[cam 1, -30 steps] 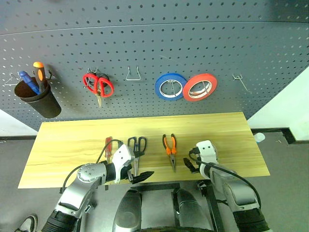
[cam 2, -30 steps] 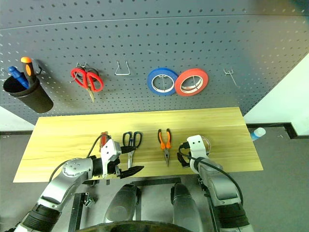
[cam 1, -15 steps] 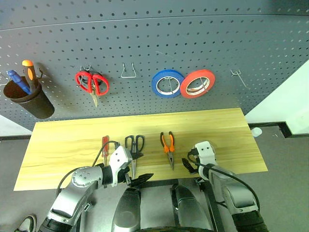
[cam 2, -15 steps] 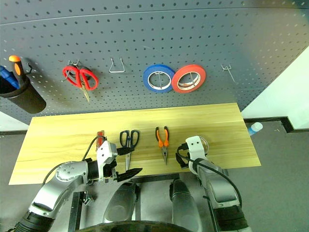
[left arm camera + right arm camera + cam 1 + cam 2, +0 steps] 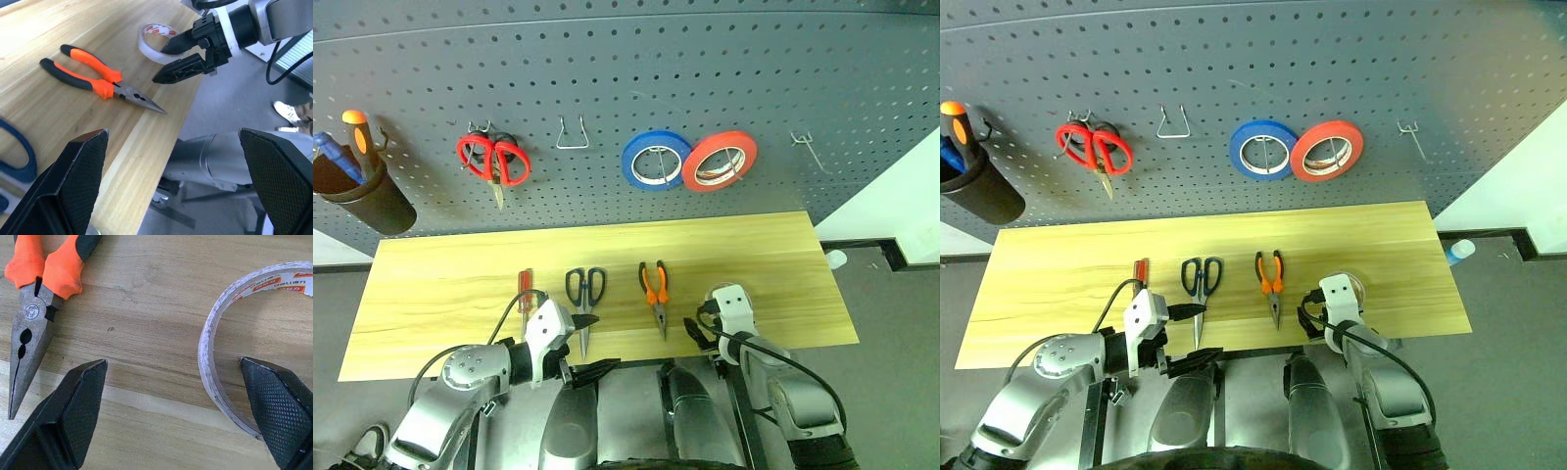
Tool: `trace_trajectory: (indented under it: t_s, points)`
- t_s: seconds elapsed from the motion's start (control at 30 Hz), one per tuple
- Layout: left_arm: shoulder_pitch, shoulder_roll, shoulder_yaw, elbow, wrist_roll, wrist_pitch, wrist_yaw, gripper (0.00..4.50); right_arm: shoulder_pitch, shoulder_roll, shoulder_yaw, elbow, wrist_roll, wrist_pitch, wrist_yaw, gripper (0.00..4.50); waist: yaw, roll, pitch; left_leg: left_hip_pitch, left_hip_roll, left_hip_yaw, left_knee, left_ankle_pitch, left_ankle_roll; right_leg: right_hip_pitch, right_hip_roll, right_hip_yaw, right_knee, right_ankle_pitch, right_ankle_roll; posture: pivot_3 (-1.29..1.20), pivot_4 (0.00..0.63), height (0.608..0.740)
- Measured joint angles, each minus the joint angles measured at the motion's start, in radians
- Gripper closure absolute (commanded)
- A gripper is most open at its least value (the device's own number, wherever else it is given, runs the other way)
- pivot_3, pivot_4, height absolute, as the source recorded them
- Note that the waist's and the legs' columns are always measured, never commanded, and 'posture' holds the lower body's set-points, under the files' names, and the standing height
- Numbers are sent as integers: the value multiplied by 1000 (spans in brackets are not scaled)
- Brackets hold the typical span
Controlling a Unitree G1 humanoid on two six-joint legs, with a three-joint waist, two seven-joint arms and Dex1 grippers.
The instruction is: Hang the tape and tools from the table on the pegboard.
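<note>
On the light wood table point(image 5: 440, 294) lie a red-handled screwdriver point(image 5: 523, 287), dark-handled scissors point(image 5: 584, 292) and orange-and-black pliers point(image 5: 654, 288) in a row. The cream-white tape point(image 5: 211, 357) lies on its side near the front edge, to the right of the pliers. My right gripper point(image 5: 172, 363) is open low over it, with the roll's near wall between the fingers and one fingertip inside the ring. My left gripper point(image 5: 592, 345) is open and empty, hanging just off the front edge below the scissors. The dark grey pegboard point(image 5: 862, 88) rises behind the table.
Red-handled scissors point(image 5: 492, 162), a blue roll point(image 5: 656, 160) and a red roll point(image 5: 720, 162) hang on the pegboard. At its far left is a black cup point(image 5: 357, 186) with screwdrivers. A bare wire hook point(image 5: 572, 135) and another hook point(image 5: 808, 149) stand free.
The whole view has tilted and shifted a little. My left gripper has drawn back slightly from the table's front edge. The right gripper has stayed over the tape.
</note>
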Motion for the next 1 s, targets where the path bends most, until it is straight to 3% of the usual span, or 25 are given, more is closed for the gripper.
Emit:
trace_trajectory:
  t_s: [0.1,0.33,0.43,0.67,1.0]
  points:
    - [28,12,4,-35,-14,20,14,28,10,-2,-6,-10,0,-3,2,1204,-1,-2,10,0,0,0,0,0,0,-1,0,0,0,0,1,324,335,677]
    - [72,37,41,-84,-43,42,29,28,40,-4,-17,-35,0,-9,4,3679,-2,-3,22,-2,0,0,-1,0,0,-2,0,0,0,-1,0,325,336,677]
    - [68,38,42,-85,-53,43,32,28,40,-4,-18,-36,0,-10,6,4481,-5,-3,26,-2,0,0,-1,0,0,-3,0,0,0,-2,2,325,335,677]
    - [52,38,42,-85,-55,44,34,28,36,-1,-19,-35,0,-13,11,4481,-18,-4,27,-6,0,-1,0,0,0,-5,0,0,0,-2,2,325,330,677]
    - [-9,14,42,-38,-56,11,25,28,116,17,-110,-78,35,-120,22,4481,-12,-3,26,-16,0,-1,1,2,-3,-13,-1,-1,0,1,0,315,259,677]
